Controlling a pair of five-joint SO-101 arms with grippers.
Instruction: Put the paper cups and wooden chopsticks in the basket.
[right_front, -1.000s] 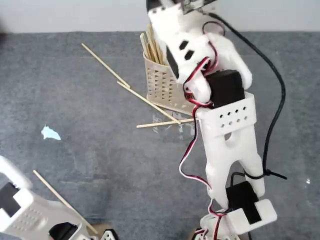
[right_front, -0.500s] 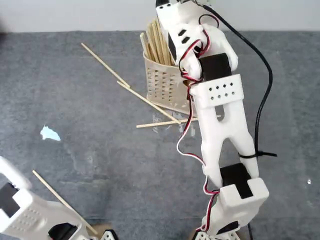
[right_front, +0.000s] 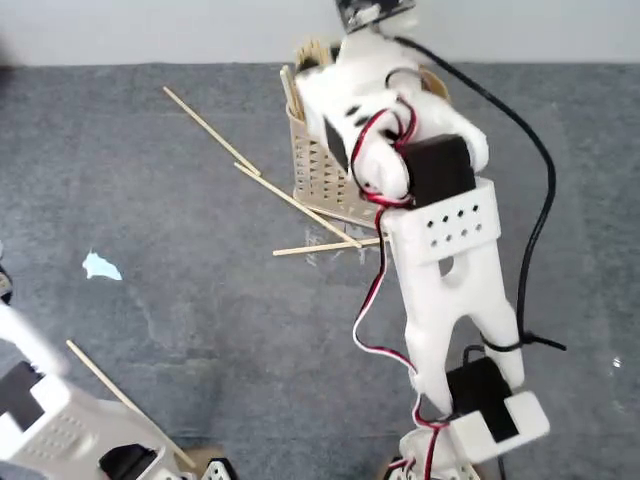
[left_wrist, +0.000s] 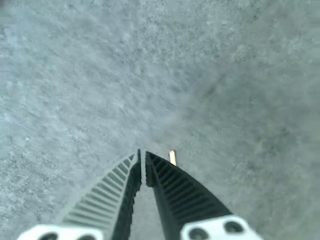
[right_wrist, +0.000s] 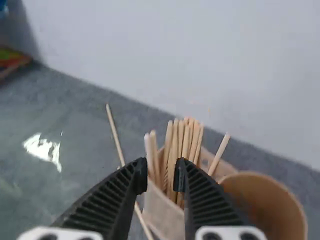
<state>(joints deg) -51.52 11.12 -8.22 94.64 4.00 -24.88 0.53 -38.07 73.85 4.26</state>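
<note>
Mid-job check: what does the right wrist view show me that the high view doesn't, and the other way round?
Right wrist view: the right claw, open above the basket, with a paper cup mouth up beside the standing chopsticks. High view: a loose chopstick near the left arm, and a blue scrap. Both: the basket, its standing chopsticks, and a long chopstick lying beside it.
</note>
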